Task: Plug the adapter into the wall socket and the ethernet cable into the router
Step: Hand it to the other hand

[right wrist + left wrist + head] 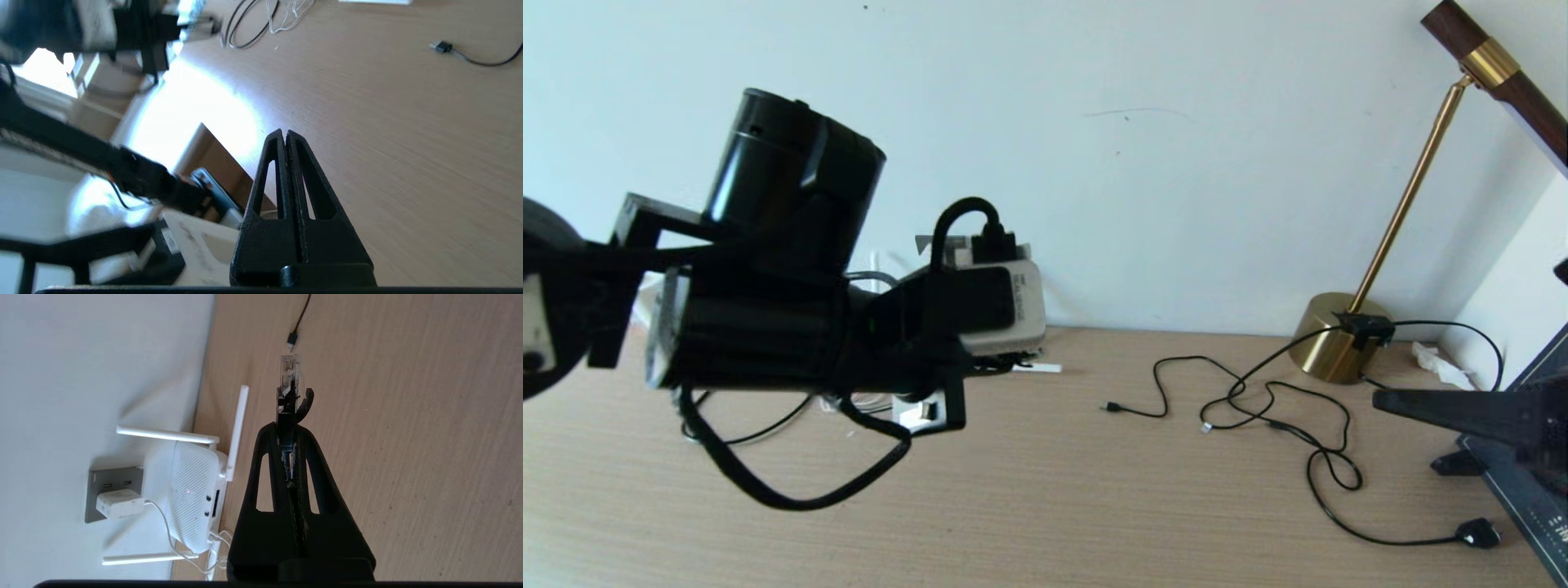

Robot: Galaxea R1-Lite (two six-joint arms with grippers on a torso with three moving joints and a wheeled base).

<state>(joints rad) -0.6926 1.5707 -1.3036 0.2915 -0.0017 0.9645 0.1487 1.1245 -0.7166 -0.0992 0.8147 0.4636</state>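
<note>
My left gripper [288, 430] is shut on the ethernet cable's black plug, and the plug's clear tip [290, 371] sticks out past the fingertips above the wooden table. The router [192, 498] stands by the wall beside the gripper, with a gap between them; its dark ports face the table. The white adapter [120, 503] sits plugged into the dark grey wall socket [114, 477], and its thin white cord runs to the router. In the head view the left arm hides the router, and the arm's own thick cable [792, 500] hangs in a loop below it. My right gripper [1388, 402] is shut and empty at the right.
Thin black cords [1258, 408] lie tangled across the table's right half, one ending in a small plug [1109, 407] ahead of the clear tip. A brass lamp [1339, 339] stands at the back right. A dark flat object [1535, 506] lies at the right edge.
</note>
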